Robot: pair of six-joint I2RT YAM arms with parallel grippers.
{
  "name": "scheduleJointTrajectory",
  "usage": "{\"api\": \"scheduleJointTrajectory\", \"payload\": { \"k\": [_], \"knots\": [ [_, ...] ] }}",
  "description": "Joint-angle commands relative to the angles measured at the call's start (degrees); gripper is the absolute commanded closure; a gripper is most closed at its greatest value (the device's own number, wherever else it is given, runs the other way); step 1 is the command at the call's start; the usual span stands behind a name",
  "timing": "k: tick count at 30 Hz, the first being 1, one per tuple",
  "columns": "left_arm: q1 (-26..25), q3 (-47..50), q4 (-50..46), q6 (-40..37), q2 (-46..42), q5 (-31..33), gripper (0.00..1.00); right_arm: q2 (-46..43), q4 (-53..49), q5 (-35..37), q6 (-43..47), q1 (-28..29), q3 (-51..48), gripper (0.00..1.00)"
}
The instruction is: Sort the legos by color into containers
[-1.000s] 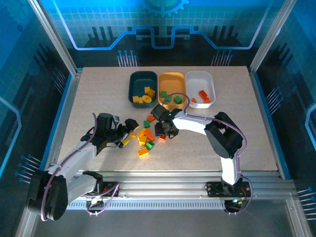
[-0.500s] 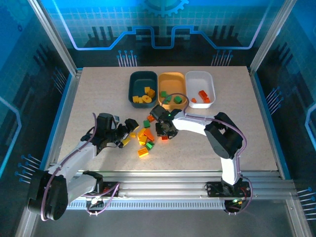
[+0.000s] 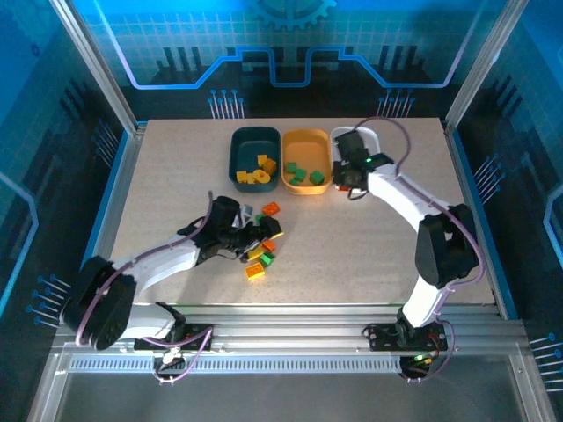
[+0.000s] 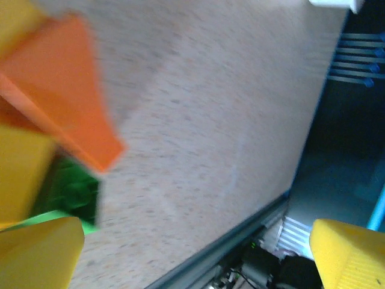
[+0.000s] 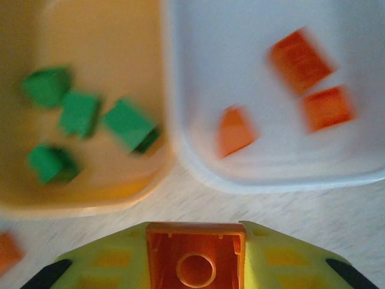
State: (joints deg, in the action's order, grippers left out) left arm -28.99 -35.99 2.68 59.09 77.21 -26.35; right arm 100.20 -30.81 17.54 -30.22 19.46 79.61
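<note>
Orange plastic brick (image 5: 195,256), small and square, is clamped between the jaws of the right pincer (image 3: 346,178), which are closed partway upon it. The carrying step is judged nearly done, and release is due once the pincer advances over the white plastic tray (image 5: 198,54) just ahead and to its right. Counted: three orange bricks (image 5: 301,51) lie in that tray and four green bricks (image 5: 126,123) in the orange-yellow tray (image 5: 102,36) ahead-left, while the left pincer (image 3: 264,231) stands wide open and empty at the loose pile (image 3: 257,259).
</note>
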Motion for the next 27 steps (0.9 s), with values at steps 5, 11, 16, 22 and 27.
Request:
{"api": "scheduleJointTrajectory", "payload": {
  "k": [5, 11, 16, 22, 27],
  "knots": [
    [-1.67, -9.28, 8.07, 0.0, 6.71, -5.95, 0.02, 10.85, -2.05, -9.94, 4.28, -10.58, 11.81, 0.65],
    [-1.59, -12.62, 2.74, -2.55, 7.34, -5.51, 0.01, 18.71, -6.02, -12.7, 4.64, -13.51, 21.06, 0.51],
    [-0.42, -12.08, 0.34, -3.25, 5.2, -4.23, 0.01, 16.67, -6.28, -13.57, 4.76, -14.19, 21.14, 0.42],
    [5.47, -7.54, -3.07, -3.39, -1.63, 0.95, 0.01, 1.47, -0.39, -14.42, 3.69, -7.84, 5.8, 0.43],
    [15.38, -0.71, -12.35, 0.19, -10.47, 7.8, 0.01, -6.26, 4.92, -15.79, 7.46, 9.42, -7.38, 0.41]
  ]
}}
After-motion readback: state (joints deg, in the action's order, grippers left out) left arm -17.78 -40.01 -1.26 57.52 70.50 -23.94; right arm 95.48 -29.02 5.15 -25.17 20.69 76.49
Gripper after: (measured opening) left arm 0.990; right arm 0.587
